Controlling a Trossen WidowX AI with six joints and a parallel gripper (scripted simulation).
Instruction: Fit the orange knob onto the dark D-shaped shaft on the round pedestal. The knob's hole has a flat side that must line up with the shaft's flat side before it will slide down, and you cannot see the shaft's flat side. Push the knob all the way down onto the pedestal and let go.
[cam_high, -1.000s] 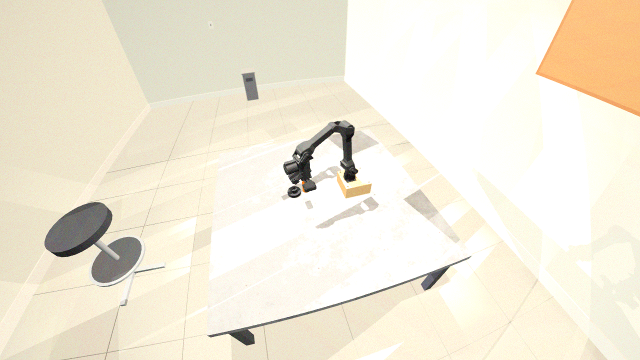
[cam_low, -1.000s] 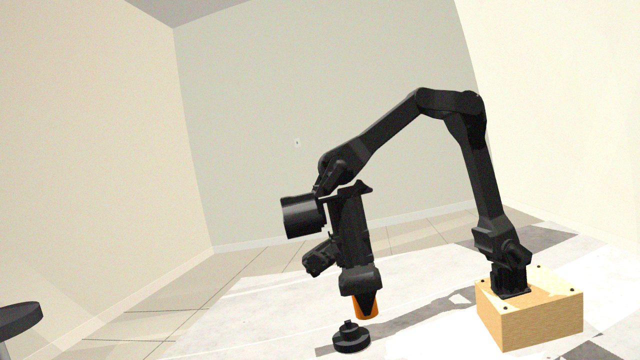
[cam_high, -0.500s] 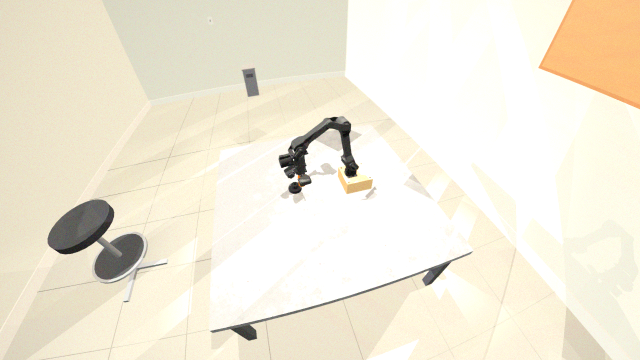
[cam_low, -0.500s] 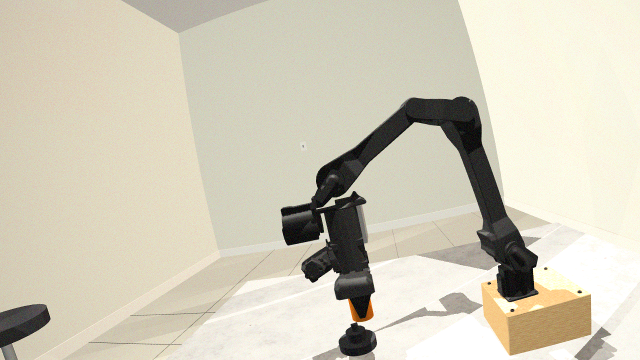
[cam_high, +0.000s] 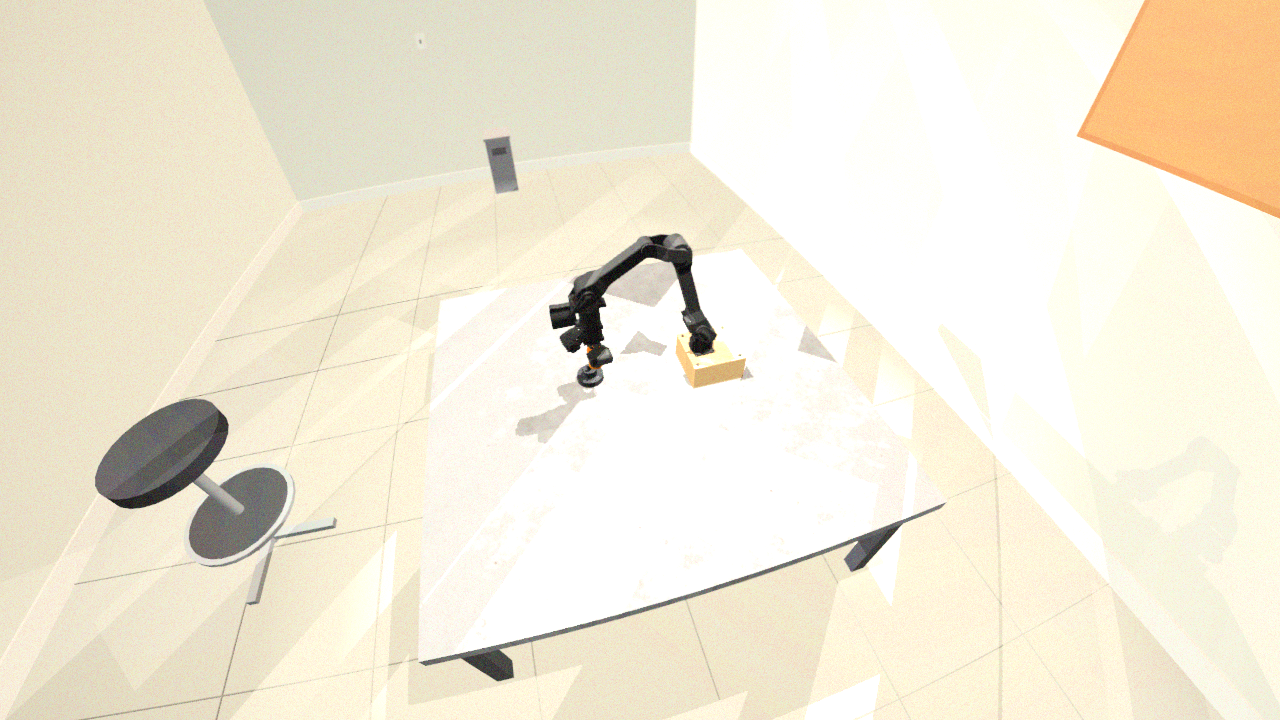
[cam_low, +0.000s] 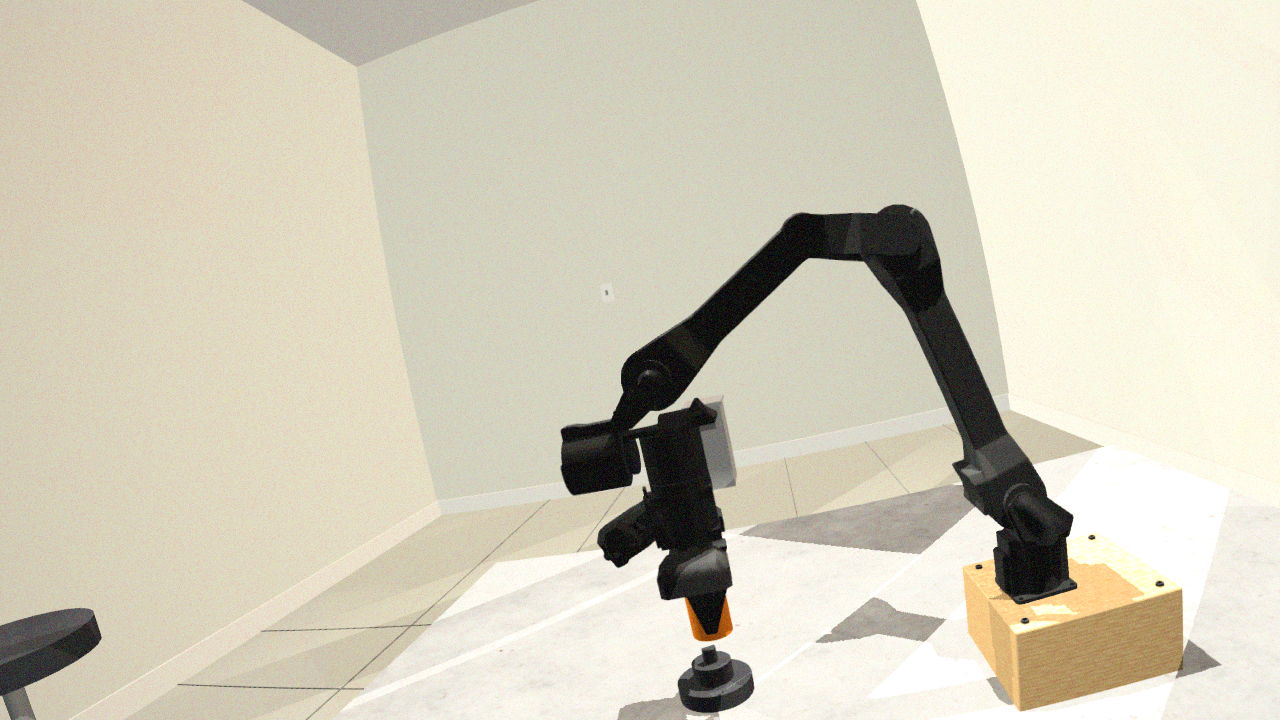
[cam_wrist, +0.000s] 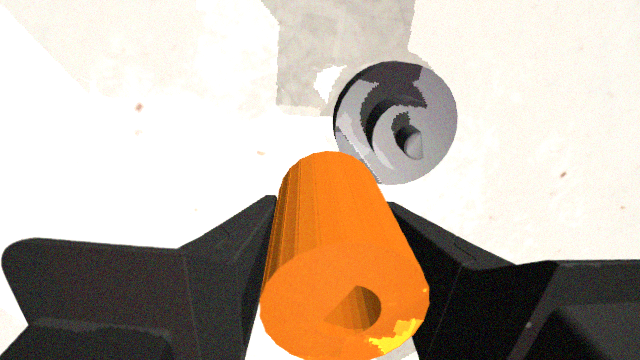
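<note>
My gripper (cam_low: 706, 605) (cam_wrist: 329, 209) (cam_high: 590, 356) is shut on the orange knob (cam_low: 697, 620) (cam_wrist: 340, 240), which hangs upright between the two black fingers. In the wrist view the knob's near end shows its D-shaped hole. The round dark pedestal (cam_low: 714, 685) (cam_wrist: 435, 120) (cam_high: 588, 377) stands on the white table, with the short dark shaft (cam_low: 708, 655) (cam_wrist: 411, 142) rising from its middle. In the exterior view the knob's lower end hangs a small gap above the shaft's top, nearly over it. The shaft's flat side does not show.
The arm's base sits on a wooden block (cam_low: 1074, 626) (cam_high: 709, 361) to the right of the pedestal. The table (cam_high: 644, 501) is white with mottled shadows. A black stool (cam_high: 165, 452) stands on the floor to the left.
</note>
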